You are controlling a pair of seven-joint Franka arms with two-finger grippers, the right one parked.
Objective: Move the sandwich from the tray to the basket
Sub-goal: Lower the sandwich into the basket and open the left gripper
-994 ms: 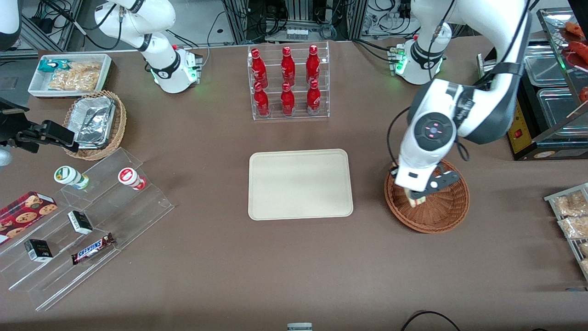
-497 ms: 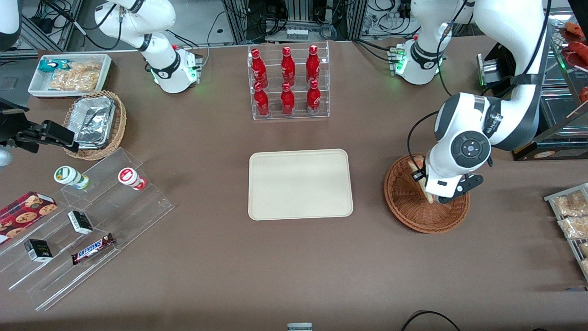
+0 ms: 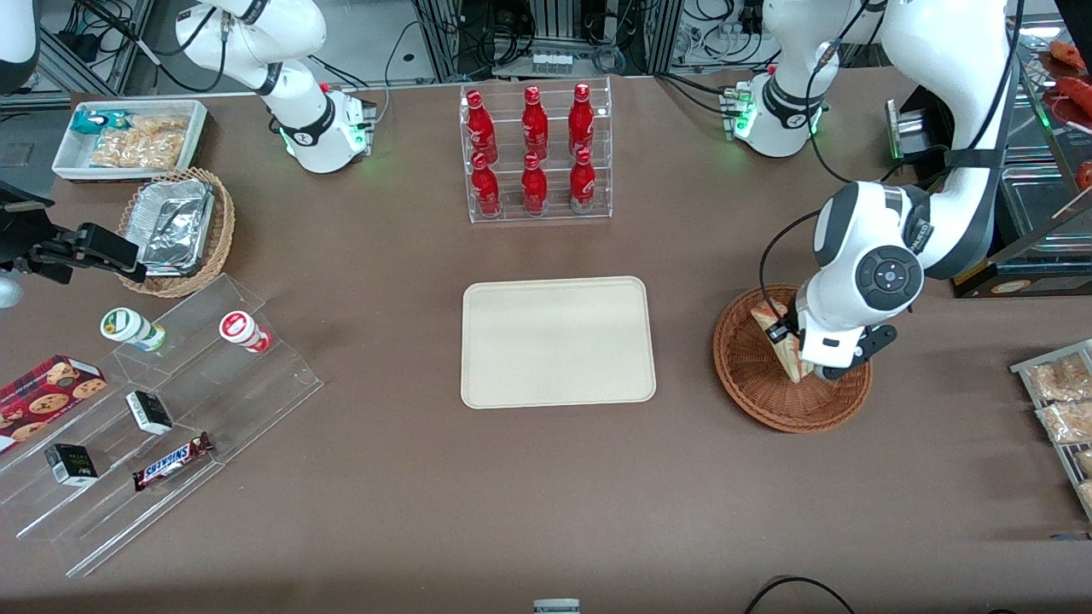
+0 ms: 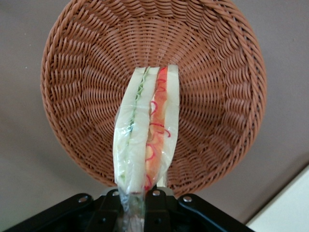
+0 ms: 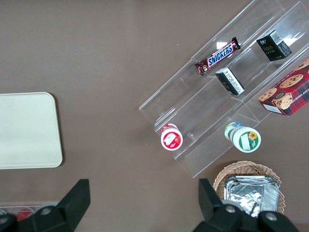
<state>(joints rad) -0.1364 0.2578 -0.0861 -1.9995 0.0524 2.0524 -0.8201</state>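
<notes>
- Wrapped sandwich (image 3: 790,355), at the round reddish-brown basket (image 3: 759,396), within the rim in the front view. Cannot tell whether touching the woven bottom.
- Shows white bread, a thin green layer and an orange-red filling through clear film.
- Pincer (image 3: 797,336) at the basket too, closed on the sandwich, with film pinched between the fingers (image 4: 158,210).
- Just beside the basket, toward the parked arm's end of the bench (image 3: 597,486): a pale rectangular board (image 3: 559,343), lying flat.
- Farther from the front camera than the board: a clear rack (image 3: 537,218) with red bottles (image 3: 535,124) standing in it.
- Toward the parked arm's end: a clear stepped stand (image 3: 213,409), bearing a candy bar (image 3: 173,461), two small dark boxes (image 3: 148,412) and two round tubs (image 3: 246,331), plus a red cookie box (image 3: 47,401).
- Near that stand: a tan basket (image 3: 223,226) with a foil-covered block (image 3: 171,226) in it.
- Toward the working arm's end: a shelf (image 3: 1054,356) of wrapped packs (image 3: 1066,420).
</notes>
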